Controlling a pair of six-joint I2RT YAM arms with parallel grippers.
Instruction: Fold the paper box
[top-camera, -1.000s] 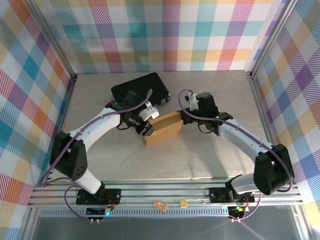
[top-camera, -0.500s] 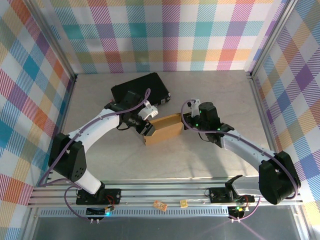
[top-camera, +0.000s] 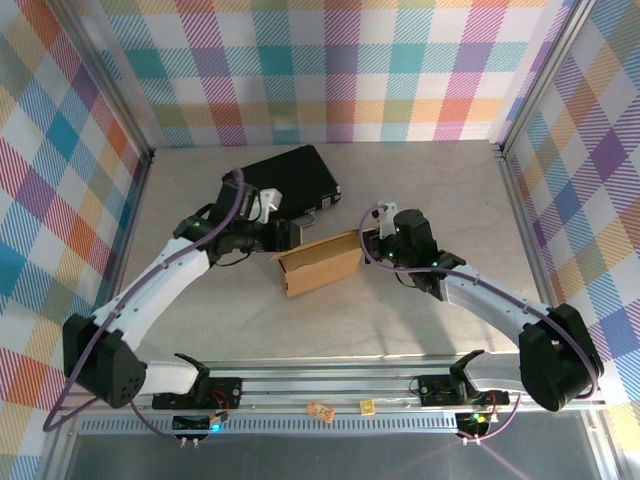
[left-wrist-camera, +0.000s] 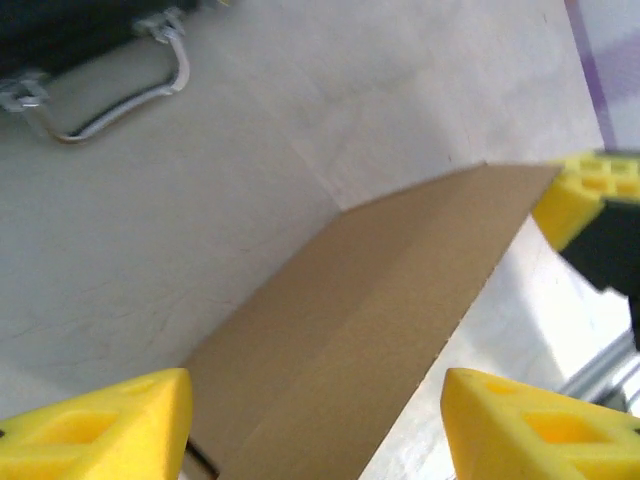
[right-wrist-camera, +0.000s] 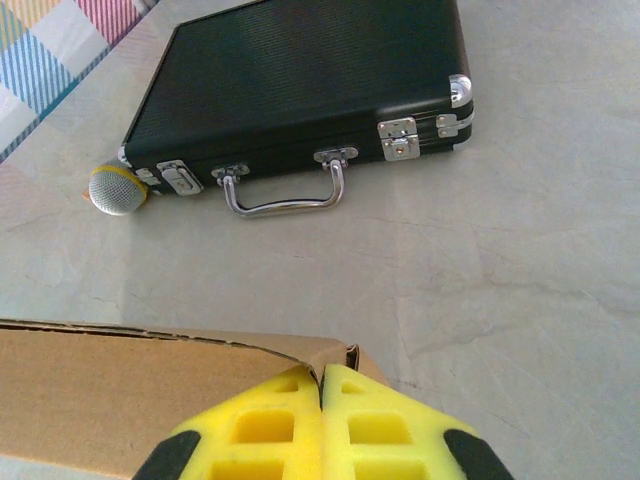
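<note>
The paper box (top-camera: 322, 263) sits near the middle of the bench (top-camera: 430, 190), a brown cardboard shape with its long side running left to right and its right end angled a little toward the far side. In the top view its far wall stands up as a thin pale edge. The left arm (top-camera: 165, 285) reaches in from the near left, and its left jaws are released: in the left wrist view the yellow pads (left-wrist-camera: 100, 425) stand well apart, with a flat cardboard panel lying beyond and between them and neither pad clearly touching it. From above, they hover just beside the box's far left corner. The right arm (top-camera: 480, 295) comes in from the near right, and the right jaws are clenched, their yellow pads (right-wrist-camera: 270, 430) pressed together right at the box's far right corner. Whether a cardboard edge is pinched between them I cannot tell. A black case (top-camera: 285, 178) lies flat on the far left of the bench, near the box but apart from it, its metal handle (right-wrist-camera: 285, 190) facing the box.
</note>
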